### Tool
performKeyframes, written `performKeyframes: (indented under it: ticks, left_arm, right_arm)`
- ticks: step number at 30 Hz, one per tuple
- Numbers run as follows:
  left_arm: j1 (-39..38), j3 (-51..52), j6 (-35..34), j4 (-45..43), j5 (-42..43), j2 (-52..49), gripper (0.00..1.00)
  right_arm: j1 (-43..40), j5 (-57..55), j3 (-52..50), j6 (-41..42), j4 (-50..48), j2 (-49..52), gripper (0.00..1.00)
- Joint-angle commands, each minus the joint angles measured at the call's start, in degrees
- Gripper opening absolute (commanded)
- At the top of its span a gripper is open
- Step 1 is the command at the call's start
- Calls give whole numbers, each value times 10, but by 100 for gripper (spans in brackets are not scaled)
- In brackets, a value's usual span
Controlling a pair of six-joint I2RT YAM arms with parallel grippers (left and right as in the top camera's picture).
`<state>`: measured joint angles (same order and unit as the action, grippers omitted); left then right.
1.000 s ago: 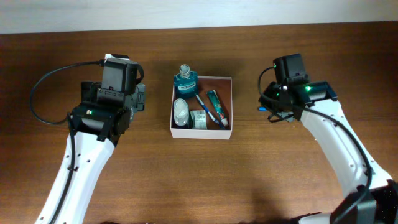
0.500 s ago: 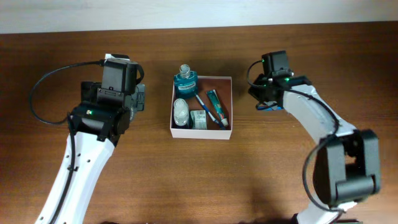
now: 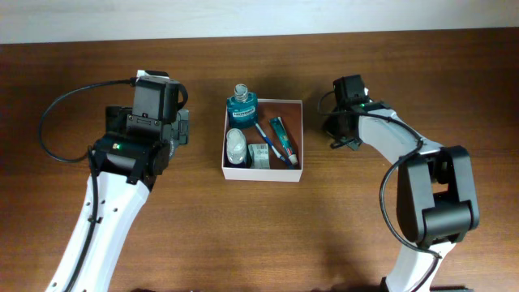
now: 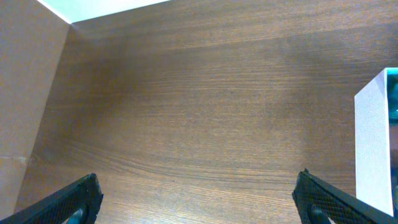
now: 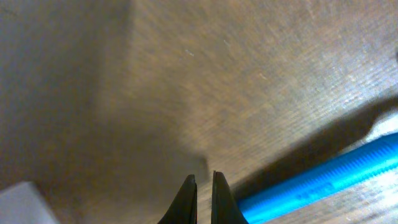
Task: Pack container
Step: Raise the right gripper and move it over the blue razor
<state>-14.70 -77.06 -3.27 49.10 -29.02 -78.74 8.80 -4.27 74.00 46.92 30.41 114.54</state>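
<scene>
The container (image 3: 259,173) is a square white-walled box with a reddish-brown inside, at the table's middle. It holds a teal mouthwash bottle (image 3: 242,104), a white item (image 3: 236,144), a small box (image 3: 261,155), a blue toothbrush (image 3: 270,142) and a tube (image 3: 283,138). My left gripper (image 3: 183,128) is open and empty left of the container; its white wall shows in the left wrist view (image 4: 375,143). My right gripper (image 3: 335,134) is right of the container, shut with nothing between the jaws (image 5: 202,183). A blue object (image 5: 323,180) lies on the table just beside the fingertips.
The table is dark brown wood (image 3: 243,235). A pale wall runs along its far edge (image 3: 259,16). A black cable (image 3: 57,113) loops from the left arm. A pale corner (image 5: 22,202) shows at the bottom left of the right wrist view.
My right arm has swung left towards the container and its wrist has turned. The left arm and the container's contents have not moved.
</scene>
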Motion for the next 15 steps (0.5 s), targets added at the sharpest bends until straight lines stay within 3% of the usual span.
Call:
performKeyframes:
  ticks: [1,8,15]
  left_arm:
    - [1,-8,-1,0,-8,1,99]
    - [1,-8,-1,0,-8,1,99]
    - [1,-8,-1,0,-8,1,99]
  right_arm:
    - [-4,-18,0,1,26,9,4]
    - [-21,-18,0,-5,133,6,4]
    - [-25,-18,0,-93,160,6,4]
